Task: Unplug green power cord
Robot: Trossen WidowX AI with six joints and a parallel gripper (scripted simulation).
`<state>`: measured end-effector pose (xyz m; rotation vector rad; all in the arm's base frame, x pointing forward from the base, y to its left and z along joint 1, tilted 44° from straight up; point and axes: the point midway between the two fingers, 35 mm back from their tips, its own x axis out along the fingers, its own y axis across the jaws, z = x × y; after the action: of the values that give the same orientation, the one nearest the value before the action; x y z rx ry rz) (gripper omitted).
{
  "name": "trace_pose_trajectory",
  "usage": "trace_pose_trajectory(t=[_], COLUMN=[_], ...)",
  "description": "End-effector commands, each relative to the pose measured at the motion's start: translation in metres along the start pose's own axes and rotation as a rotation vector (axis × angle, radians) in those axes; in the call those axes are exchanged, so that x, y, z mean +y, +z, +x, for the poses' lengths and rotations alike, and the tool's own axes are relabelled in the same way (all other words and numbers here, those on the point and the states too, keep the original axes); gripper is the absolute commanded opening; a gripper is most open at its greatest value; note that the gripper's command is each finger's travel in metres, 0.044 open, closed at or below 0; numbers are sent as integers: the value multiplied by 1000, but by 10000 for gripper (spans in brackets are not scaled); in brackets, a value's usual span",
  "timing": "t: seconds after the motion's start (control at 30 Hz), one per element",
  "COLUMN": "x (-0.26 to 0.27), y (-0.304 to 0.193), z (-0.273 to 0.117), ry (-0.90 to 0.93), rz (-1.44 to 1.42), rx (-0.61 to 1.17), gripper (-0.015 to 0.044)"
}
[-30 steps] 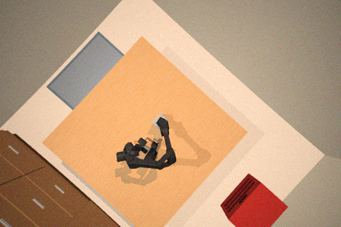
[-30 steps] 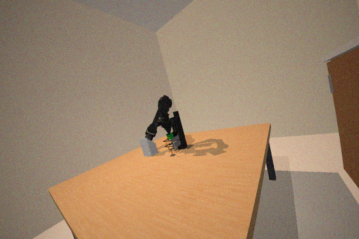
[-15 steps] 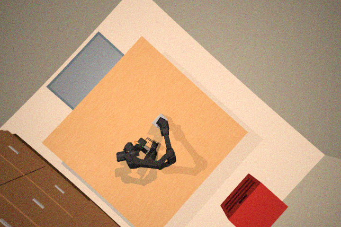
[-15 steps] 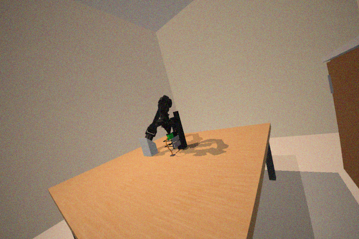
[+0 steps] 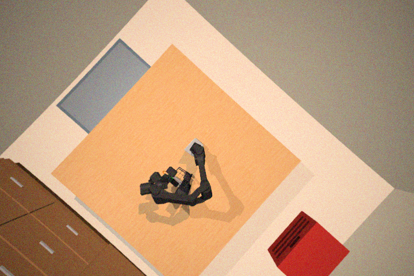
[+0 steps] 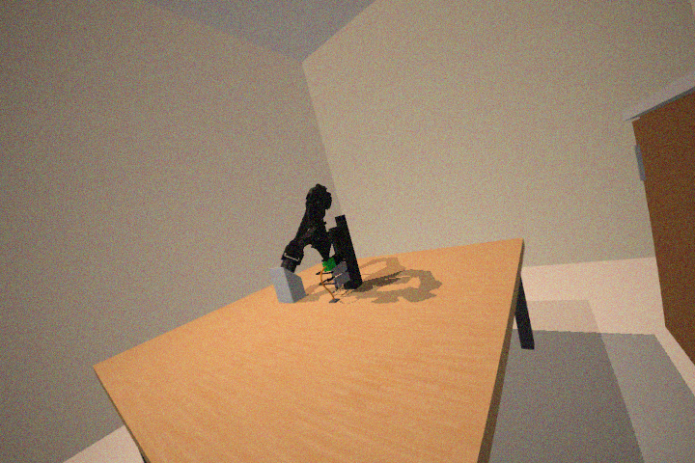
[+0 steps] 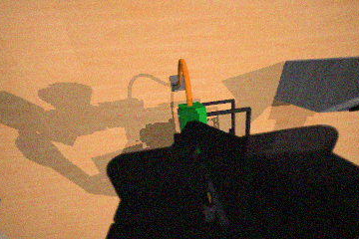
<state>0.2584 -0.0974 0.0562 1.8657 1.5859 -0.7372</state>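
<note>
A green plug [image 6: 328,265] [image 7: 189,114] stands above the table in front of a tall black upright block [image 6: 349,257]. An orange cord [image 7: 186,82] arcs from it toward a small grey piece [image 6: 333,300] [image 7: 176,84] on the table. My gripper [image 6: 326,258] [image 7: 191,125] is shut. Its fingertips overlap the near edge of the plug in the wrist view; whether they touch it I cannot tell. My fingers hide the plug's lower part and whatever it sits in. I cannot make out the power strip with certainty; the black block may be it.
A black wire frame [image 7: 249,123] stands right beside the plug. My arm rises from a grey block [image 5: 188,149] [image 6: 287,286] [image 7: 322,85] on the wooden table [image 5: 149,114] [image 6: 316,370]. A red box [image 5: 315,253] and brown cabinets [image 5: 28,224] [image 6: 681,218] stand off the table.
</note>
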Motion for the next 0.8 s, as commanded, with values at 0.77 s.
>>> trace_pose_trajectory(t=[0.77], x=[2], y=[45], z=[-6], ry=[6], rz=[-4], rx=[-12], gripper=[0])
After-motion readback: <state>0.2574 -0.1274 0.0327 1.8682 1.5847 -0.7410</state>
